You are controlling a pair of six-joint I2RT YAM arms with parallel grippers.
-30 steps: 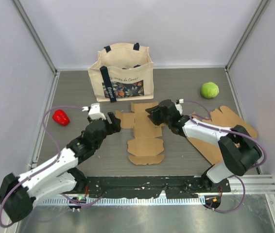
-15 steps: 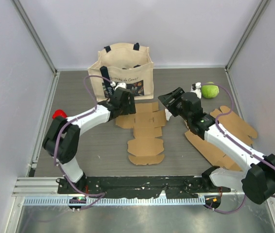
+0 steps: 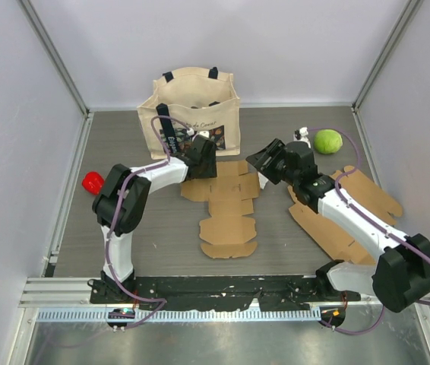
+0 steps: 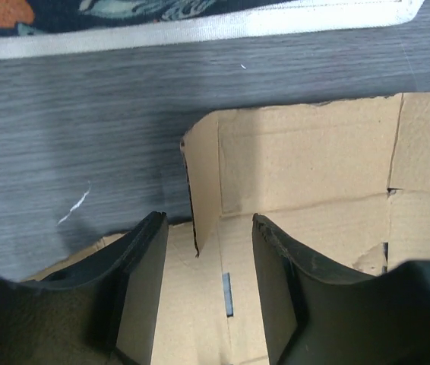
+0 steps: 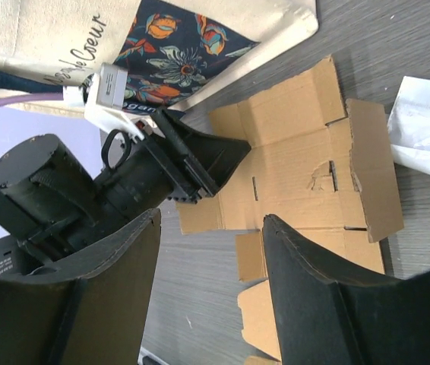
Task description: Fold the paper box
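The flat brown cardboard box blank lies unfolded in the middle of the table. My left gripper is open low over the blank's far left flap. In the left wrist view the left gripper has its jaws on either side of a flap edge that stands up a little; they hold nothing. My right gripper is open above the blank's far right corner. In the right wrist view the right gripper looks down on the blank and on the left gripper.
A cream tote bag stands just behind the blank, close to the left gripper. A second flat cardboard blank lies at the right, a green ball at the far right and a red object at the left. A white scrap lies by the blank's right edge.
The left gripper has come down from beside the blank's left flap; the right gripper has risen and moved right from over its far part. In the last half second the left gripper moved a little right and lower; the right gripper also moved a little.
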